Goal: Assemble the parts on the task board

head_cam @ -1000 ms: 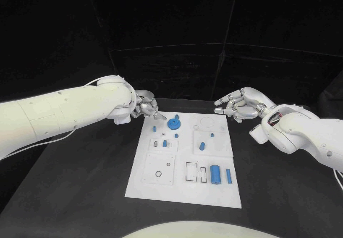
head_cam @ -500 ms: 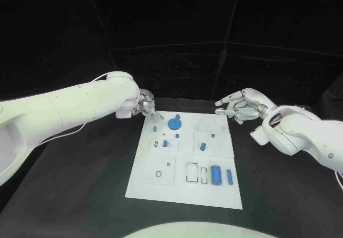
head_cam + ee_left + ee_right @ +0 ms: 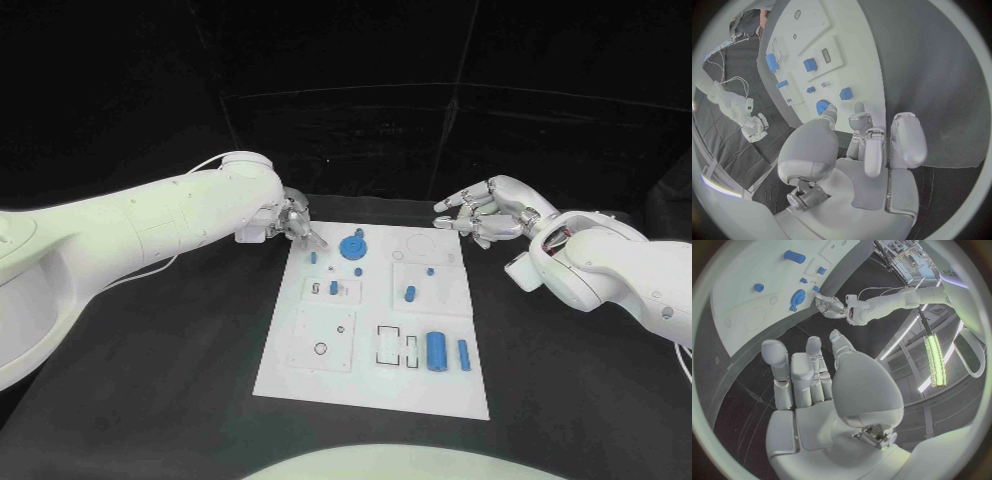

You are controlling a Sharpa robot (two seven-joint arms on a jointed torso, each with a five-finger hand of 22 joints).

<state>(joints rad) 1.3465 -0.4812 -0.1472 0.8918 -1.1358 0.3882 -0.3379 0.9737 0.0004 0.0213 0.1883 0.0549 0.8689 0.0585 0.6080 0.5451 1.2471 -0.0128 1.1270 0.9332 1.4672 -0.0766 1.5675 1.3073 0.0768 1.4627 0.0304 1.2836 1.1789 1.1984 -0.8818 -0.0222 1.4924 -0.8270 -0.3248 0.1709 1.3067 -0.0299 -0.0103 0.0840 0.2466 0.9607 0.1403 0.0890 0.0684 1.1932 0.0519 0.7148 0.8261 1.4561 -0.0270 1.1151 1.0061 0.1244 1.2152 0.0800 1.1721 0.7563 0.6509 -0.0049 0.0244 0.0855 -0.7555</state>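
Here the left hand [image 3: 296,222] hovers over the far left corner of the task board [image 3: 372,385], its fingers [image 3: 865,122] mostly curled in, with the thumb and index finger reaching toward the board and grasping nothing; its white arm slants in from the bench's left edge. The right hand [image 3: 490,216] hangs beyond the board's far right corner, fingers [image 3: 776,360] loosely extended and parted, also holding nothing, with its arm bending in from the right edge. The task board is a white rectangular plate lying flat in the middle of the black bench [image 3: 159,390], its long side running away from the robot. Near its far edge, just beside the left hand, sits a blue round part [image 3: 355,249]. Toward the near right corner, a blue cylinder [image 3: 436,351] and a slimmer blue pin [image 3: 462,355] lie side by side. Smaller blue pieces are scattered across the board's middle, with empty outlined recesses between them.
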